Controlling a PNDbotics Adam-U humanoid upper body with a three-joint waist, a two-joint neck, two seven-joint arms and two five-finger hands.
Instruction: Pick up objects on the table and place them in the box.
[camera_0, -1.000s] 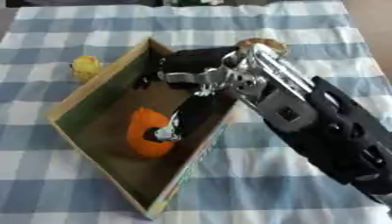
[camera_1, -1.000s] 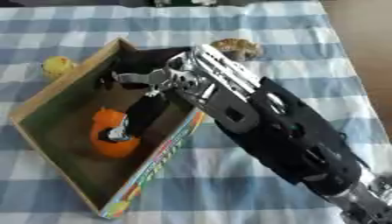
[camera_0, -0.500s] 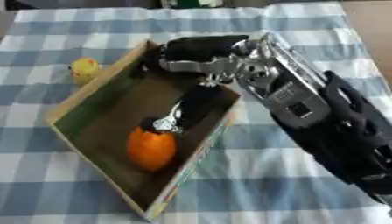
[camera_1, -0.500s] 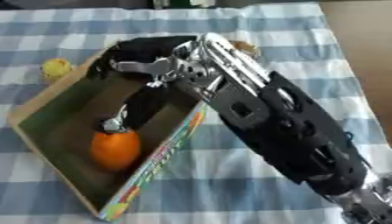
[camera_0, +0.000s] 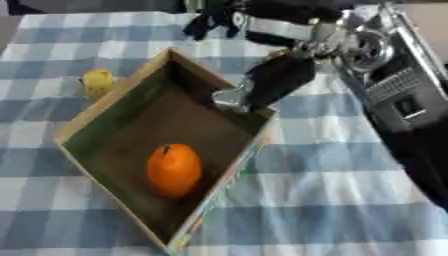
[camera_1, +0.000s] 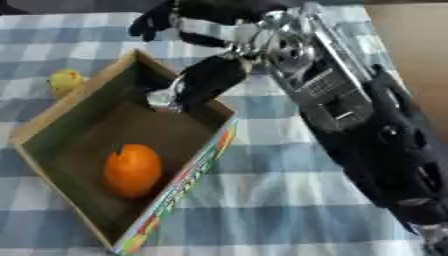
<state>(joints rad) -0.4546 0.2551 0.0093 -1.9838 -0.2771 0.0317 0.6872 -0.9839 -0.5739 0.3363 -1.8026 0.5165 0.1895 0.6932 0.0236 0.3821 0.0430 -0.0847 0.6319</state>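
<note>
One orange (camera_0: 173, 169) in one box (camera_0: 105, 105), one yellow thing (camera_0: 97, 80) outside; robot hand (camera_1: 210, 75) empty, fingers relaxed.

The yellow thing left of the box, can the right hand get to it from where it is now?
Probably yes. The right hand hangs over the box's far corner, holding nothing. The yellow thing lies uncovered just outside the left wall, so the hand must cross above the box.

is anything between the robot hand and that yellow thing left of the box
Yes. The yellow thing lies on the checked cloth just outside the box's left wall, while the right robot hand hangs over the box's far right corner. The open box, with an orange in it, lies between them. The left robot hand is not in view.
</note>
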